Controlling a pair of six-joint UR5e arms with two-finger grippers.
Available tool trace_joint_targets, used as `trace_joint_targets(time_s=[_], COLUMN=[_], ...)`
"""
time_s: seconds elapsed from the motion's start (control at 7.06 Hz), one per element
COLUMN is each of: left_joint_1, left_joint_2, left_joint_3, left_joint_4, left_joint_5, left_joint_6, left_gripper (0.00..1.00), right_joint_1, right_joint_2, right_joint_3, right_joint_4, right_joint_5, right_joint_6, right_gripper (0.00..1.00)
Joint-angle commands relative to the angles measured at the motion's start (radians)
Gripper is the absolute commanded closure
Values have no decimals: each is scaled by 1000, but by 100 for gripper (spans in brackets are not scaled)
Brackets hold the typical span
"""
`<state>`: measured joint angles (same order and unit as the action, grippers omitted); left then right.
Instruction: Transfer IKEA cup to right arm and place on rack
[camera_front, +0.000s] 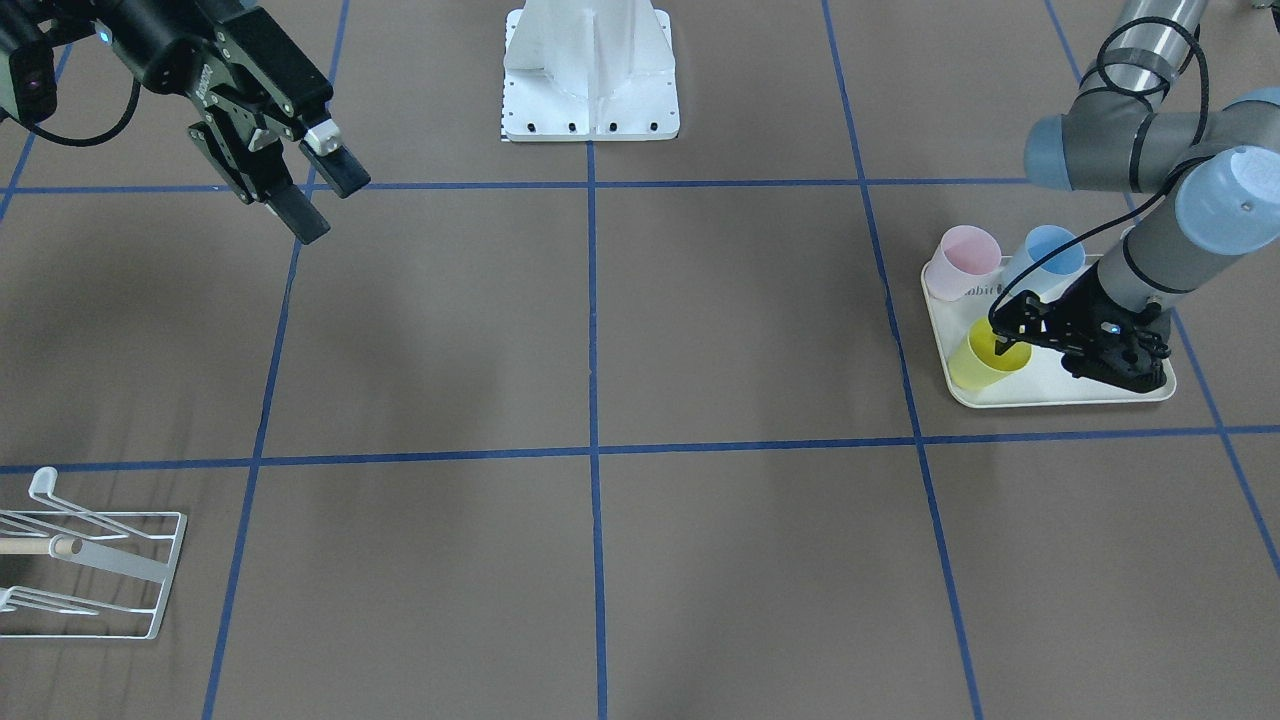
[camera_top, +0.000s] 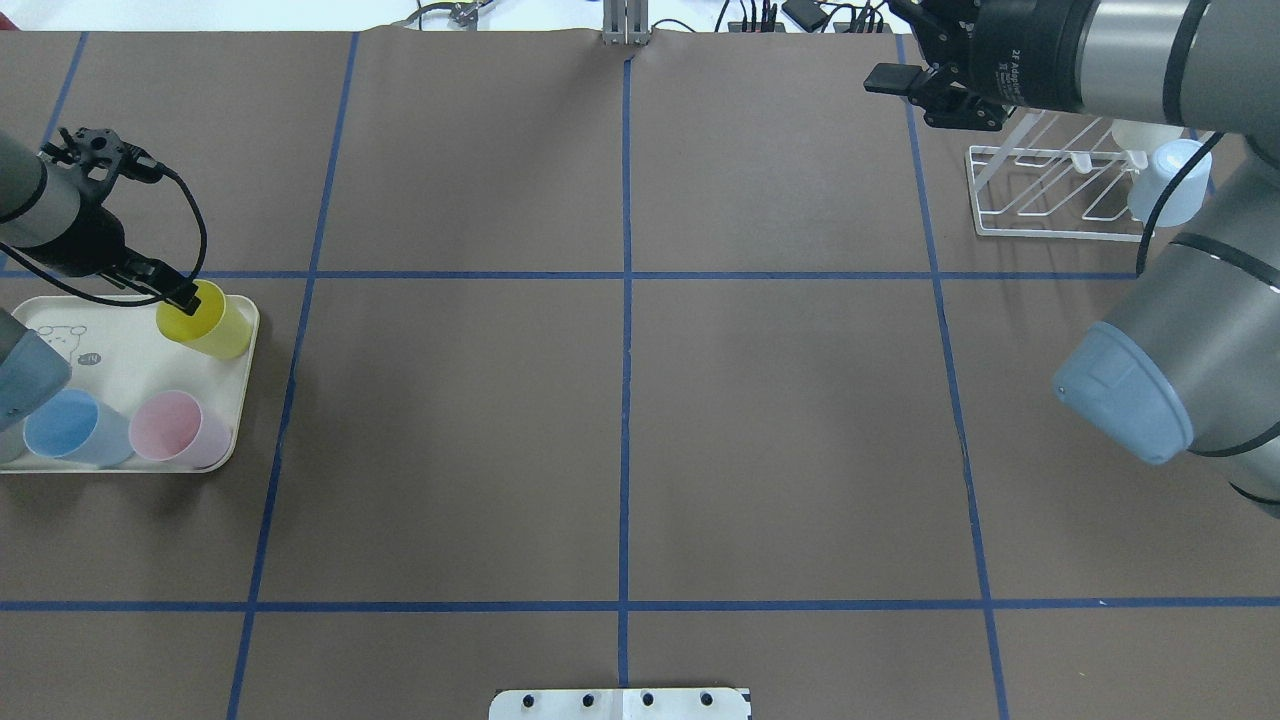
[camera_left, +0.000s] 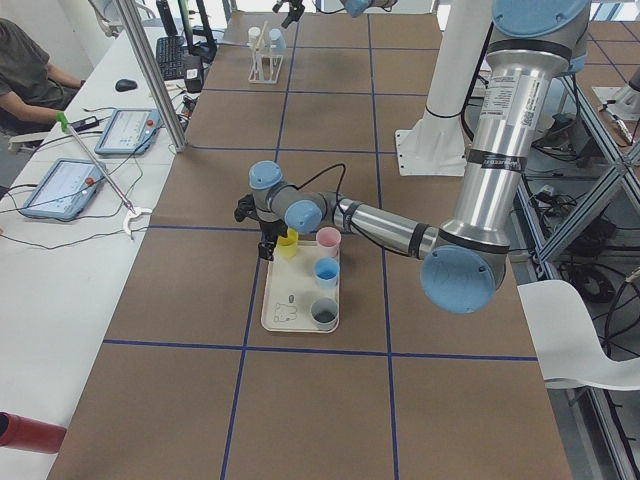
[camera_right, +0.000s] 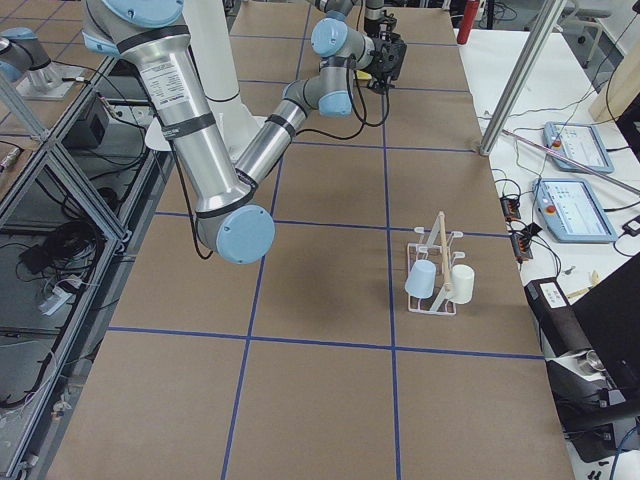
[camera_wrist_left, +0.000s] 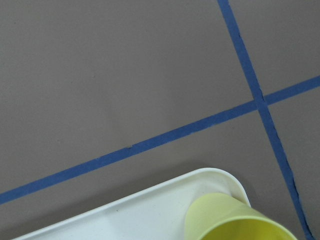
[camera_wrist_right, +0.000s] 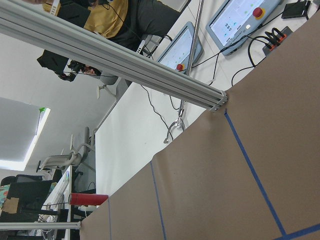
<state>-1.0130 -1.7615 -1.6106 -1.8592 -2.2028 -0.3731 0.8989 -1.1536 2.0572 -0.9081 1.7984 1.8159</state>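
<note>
left pincer (camera_front: 1000, 338) is down on the yellow cup (camera_front: 968, 368) in the tray (camera_front: 1060, 400), tips at the rim, looks like a lip grab; can't tell if it's clamped, and the cup sits at its tips, not lifted. right pincer (camera_front: 322, 195) hangs released and empty, probably staged for the handover, with the rack (camera_front: 120, 562) well apart from it. Brown mat (camera_front: 700, 320) with a blue tape (camera_front: 592, 300) grid; past it are desks with touch panels (camera_left: 65, 187) and a seated person (camera_left: 25, 65).

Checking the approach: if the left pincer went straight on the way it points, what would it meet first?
The yellow cup: the left pincer is at its rim, angled down toward it on the white tray. Whether it already touches is unclear.
</note>
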Motion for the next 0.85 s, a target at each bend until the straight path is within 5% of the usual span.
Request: trace_joint_targets(time_s=[0.0,0.71], left_joint_1=[2,7], left_joint_2=[7,5], left_joint_3=[-2,-3], left_joint_4=[3,2], left_joint_5=[-5,-11], left_joint_6=[3,-3], left_gripper=[11,64], right_joint_1=[0,0], right_joint_2=[0,-1], right_joint_3=[0,0], right_joint_4=[0,0], right_joint_5=[-1,-1], right_joint_6=[0,0], right_gripper=[0,0])
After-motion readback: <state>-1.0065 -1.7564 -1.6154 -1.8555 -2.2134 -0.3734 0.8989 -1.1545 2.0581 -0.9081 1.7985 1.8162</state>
